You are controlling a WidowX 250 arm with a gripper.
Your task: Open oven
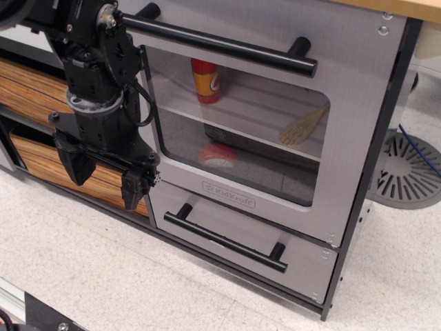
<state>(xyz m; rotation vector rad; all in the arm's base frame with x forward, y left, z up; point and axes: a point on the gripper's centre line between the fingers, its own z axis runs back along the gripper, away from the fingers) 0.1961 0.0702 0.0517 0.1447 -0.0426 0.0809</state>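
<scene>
Floor: pale speckled surface nearest the camera; the toy kitchen unit stands on it, so every handle sits low and the arm must work from above and in front.
Drawer [241, 241]: short windowless silver front at the bottom of the unit, with its own black bar handle; it lies just below the oven door and looks shut. It is not the target, though its handle is the closer one to the fingers.
Gripper [105, 176]: black, pointing downward at the left, fingers spread apart with nothing between them; it hangs in front of the wood-grain drawers [41, 162], just left of the oven's lower corner and well below the bar it needs.
Oven [358, 103]: large brushed silver door with a clear rounded window and a KidKraft logo, filling the middle and right; it appears closed flush.
Oven handle [220, 43]: long black bar across the top of the door, placed there so that a pull swings the door down, judging by the layout.
Inside, farthest: red-and-yellow bottle [205, 81] and wooden spatula [303, 125] on the rack, a red-rimmed item [217, 156] below.
</scene>
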